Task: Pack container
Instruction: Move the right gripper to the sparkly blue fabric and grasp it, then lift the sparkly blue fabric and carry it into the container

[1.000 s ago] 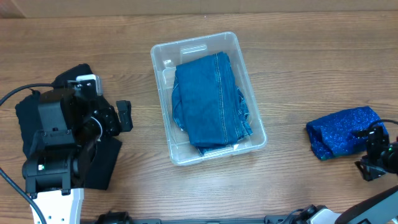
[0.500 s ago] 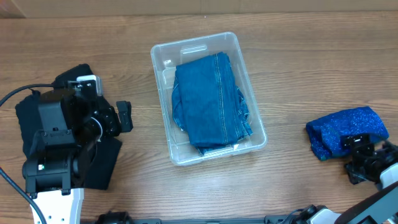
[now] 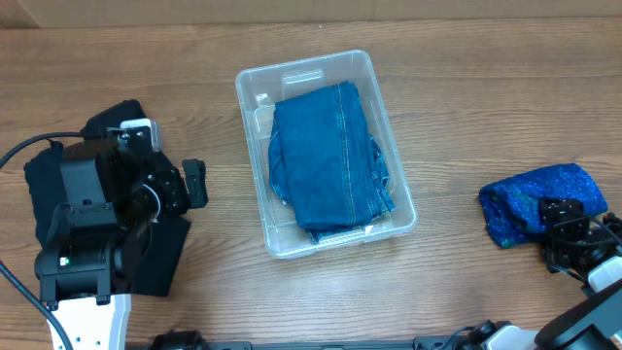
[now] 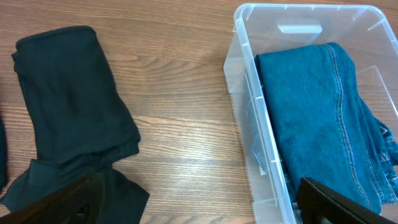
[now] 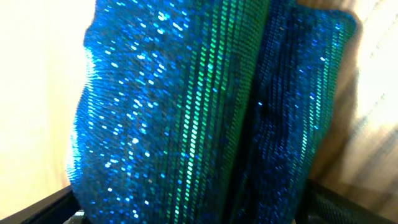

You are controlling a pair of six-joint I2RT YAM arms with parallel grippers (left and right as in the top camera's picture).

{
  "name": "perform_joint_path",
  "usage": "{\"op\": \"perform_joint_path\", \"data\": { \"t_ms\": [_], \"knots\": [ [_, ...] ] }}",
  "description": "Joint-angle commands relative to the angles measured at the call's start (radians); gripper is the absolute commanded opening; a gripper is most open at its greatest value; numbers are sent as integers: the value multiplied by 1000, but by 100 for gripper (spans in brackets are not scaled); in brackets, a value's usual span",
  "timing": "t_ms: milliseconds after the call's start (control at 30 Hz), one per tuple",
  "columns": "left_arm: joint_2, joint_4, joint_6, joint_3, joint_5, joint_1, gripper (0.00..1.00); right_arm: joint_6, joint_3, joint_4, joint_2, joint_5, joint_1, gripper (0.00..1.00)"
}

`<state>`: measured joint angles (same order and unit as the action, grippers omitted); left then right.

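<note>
The container [image 3: 255, 95] sits near the middle of the bench [image 3: 476, 87], its long sides running away from the robot and slightly tilted. It is a clear plastic bin with rounded corners and a raised rim, and the wood grain shows through its walls and floor. A slot-shaped moulding marks the far end wall. Inside lies one item, a folded piece of blue denim [image 3: 328, 160] with pale stitched seams running lengthwise. It fills most of the floor from the near end up, leaving a bare strip along the left wall and at the far end. In the left wrist view the denim [image 4: 323, 118] lies flat and below the rim of the container [image 4: 244, 68].

To the left of the bin, apart from it, a black garment [image 3: 35, 190] lies loosely folded on the bench, partly under the left arm. The left claw [image 4: 196, 202] hangs above the wood between this garment [image 4: 68, 106] and the bin, its fingers spread wide and holding nothing.

Well to the right, a folded blue sequined cloth [image 3: 525, 199] rests on the bench. The right claw [image 3: 569, 231] is at its near right edge, released, with its fingers set wide on either side of the glittering fabric [image 5: 180, 106]. Whether the pads touch the cloth cannot be told.
</note>
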<state>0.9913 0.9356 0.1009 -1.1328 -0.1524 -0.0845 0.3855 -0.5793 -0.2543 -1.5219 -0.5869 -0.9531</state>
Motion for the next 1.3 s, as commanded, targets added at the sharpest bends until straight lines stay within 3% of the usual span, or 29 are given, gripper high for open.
{"op": "perform_joint_path", "data": {
  "t_ms": [0, 100, 233, 467, 700, 933, 1267],
  "knots": [
    [-3, -1, -12, -21, 6, 6, 100, 8, 76, -5, -168, 81, 3, 99],
    [-3, -1, -11, -21, 6, 6, 100, 8, 76, -3, -198, 59, 4, 90],
    [-3, -1, -11, -21, 6, 6, 100, 8, 76, -12, -199, 57, 4, 56],
    [-3, -1, -11, -21, 6, 6, 100, 8, 74, -16, -199, 17, 4, 36],
    [-3, -1, -12, -21, 6, 6, 100, 7, 20, -32, -182, -161, 4, 26],
    [-3, -1, -12, -21, 6, 6, 100, -22, -158, -175, -18, -273, 57, 18],
    [-3, -1, -12, -21, 6, 6, 100, -107, -596, -498, 249, -284, 366, 4]
  ]
}}
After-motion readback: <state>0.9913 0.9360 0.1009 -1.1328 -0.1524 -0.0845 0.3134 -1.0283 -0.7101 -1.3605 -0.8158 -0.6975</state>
